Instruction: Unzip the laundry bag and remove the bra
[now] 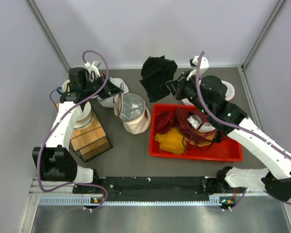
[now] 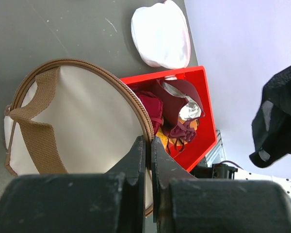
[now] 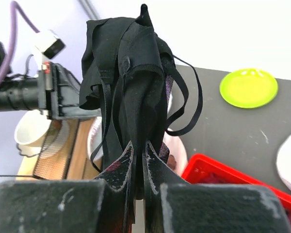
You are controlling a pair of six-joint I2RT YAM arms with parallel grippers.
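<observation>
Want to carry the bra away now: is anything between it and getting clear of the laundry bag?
Nothing visible. The bra hangs free from the right gripper, which is shut on it, up in the air and apart from the laundry bag. The left gripper pinches the bag's zipper rim, off to one side of the bra.

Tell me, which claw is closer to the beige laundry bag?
Left. The left gripper pinches the laundry bag at its brown rim; the right gripper holds the black bra up, off to the bag's right.
</observation>
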